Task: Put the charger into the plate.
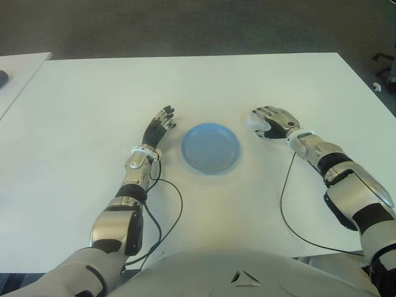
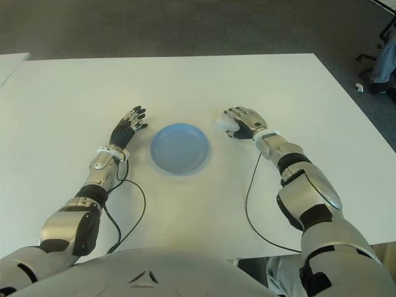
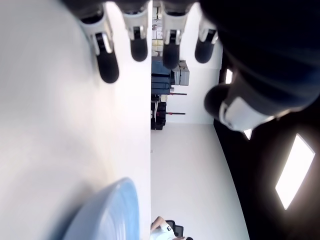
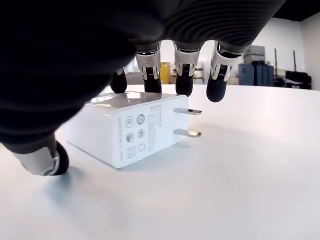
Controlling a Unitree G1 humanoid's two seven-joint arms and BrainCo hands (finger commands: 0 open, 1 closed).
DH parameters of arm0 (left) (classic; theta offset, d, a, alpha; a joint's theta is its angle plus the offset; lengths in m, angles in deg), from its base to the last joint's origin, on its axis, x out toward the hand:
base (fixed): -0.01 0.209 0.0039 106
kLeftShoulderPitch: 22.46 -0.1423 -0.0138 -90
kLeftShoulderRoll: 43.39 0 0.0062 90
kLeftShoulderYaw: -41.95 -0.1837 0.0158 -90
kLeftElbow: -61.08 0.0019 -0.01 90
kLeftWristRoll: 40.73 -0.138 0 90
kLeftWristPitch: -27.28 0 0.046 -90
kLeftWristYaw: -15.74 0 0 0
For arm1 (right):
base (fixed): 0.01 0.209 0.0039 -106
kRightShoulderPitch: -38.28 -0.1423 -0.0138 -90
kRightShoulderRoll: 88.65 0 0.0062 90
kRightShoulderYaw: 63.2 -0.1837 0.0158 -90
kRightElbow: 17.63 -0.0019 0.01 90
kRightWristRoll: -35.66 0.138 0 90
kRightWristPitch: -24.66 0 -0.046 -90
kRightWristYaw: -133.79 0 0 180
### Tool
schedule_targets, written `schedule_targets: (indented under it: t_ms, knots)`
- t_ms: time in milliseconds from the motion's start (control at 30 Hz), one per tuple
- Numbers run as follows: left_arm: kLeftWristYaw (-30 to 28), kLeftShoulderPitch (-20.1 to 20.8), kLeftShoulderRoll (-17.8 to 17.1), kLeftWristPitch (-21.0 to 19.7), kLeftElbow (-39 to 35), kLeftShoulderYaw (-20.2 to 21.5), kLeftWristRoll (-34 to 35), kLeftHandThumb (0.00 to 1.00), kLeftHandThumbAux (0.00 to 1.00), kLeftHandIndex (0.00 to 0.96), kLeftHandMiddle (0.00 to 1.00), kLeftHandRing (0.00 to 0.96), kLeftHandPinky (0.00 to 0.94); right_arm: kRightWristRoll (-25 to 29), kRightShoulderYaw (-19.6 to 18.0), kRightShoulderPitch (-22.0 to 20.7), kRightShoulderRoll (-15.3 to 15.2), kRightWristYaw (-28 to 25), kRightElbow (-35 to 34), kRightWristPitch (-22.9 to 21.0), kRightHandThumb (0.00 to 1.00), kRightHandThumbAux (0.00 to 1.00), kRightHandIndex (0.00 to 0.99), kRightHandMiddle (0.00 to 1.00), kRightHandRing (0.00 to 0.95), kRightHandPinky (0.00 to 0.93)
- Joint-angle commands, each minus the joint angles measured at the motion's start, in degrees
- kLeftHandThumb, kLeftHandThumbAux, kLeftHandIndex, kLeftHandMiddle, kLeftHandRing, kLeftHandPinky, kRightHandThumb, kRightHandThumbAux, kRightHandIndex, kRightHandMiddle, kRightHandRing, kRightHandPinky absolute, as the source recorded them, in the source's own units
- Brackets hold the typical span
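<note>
Presently, item one: charger (image 4: 131, 127), a white block with two flat prongs and printed markings on its end face. It lies on the white table (image 1: 86, 99), right of centre in the left eye view, only a pale corner showing from under the right hand (image 1: 274, 122).

Item two: right hand, arched over the charger. In the right wrist view the fingertips (image 4: 182, 75) come down at the far top edge of the block and the thumb sits at its near corner; contact looks likely, but the block rests flat on the table, so the fingers cage it without a closed grasp, and it is not lifted.

Item three: plate (image 1: 210, 148), round, pale blue, at the centre of the left eye view, holding nothing. It stands apart from the charger, with bare table between.

Item four: left hand (image 1: 161, 124), left of the plate, fingers extended and loose, holding nothing; it shows just beside the plate's rim.

Progress, as a judgement: the reach appears complete and the grip is yet to be formed. Closing on the charger, lifting it, carrying it toward frame centre and releasing it into the plate all remain.
</note>
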Motion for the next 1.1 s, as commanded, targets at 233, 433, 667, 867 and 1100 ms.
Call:
schedule_targets:
  t_ms: [233, 433, 667, 867, 1100]
  knots:
    - [-0.9, -0.7, -0.2, -3.0, 2.1, -0.1, -0.2, 0.0, 0.585, 0.109, 0.105, 0.077, 0.059, -5.7, 5.2, 9.0, -6.7, 1.5, -2.9, 4.2, 0.0, 0.565, 0.0, 0.0, 0.0, 0.0]
    - [-1.3, -0.2, -0.3, -3.0, 2.9, 0.1, 0.0, 0.0, 0.584, 0.111, 0.105, 0.078, 0.065, -5.0, 4.3, 13.2, -10.9, 3.6, -9.7, 6.4, 0.0, 0.563, 0.0, 0.0, 0.0, 0.0]
    - [-1.4, 0.1, -0.3, -2.9, 3.4, 0.3, 0.1, 0.0, 0.589, 0.112, 0.112, 0.086, 0.074, -4.1, 2.3, 16.4, -12.9, 3.9, -15.2, 5.7, 0.0, 0.553, 0.0, 0.0, 0.0, 0.0]
    - [-1.6, 0.0, -0.4, -2.9, 3.4, 0.2, 0.2, 0.0, 0.589, 0.114, 0.114, 0.087, 0.074, -4.0, 0.3, 19.3, -14.3, 4.2, -20.3, 5.5, 0.0, 0.531, 0.0, 0.0, 0.0, 0.0]
    - [-2.0, 0.1, -0.6, -3.0, 3.6, 0.3, 0.3, 0.0, 0.589, 0.111, 0.116, 0.091, 0.076, -2.8, -3.3, 23.3, -16.6, 3.2, -28.8, 4.9, 0.0, 0.495, 0.0, 0.0, 0.0, 0.0]
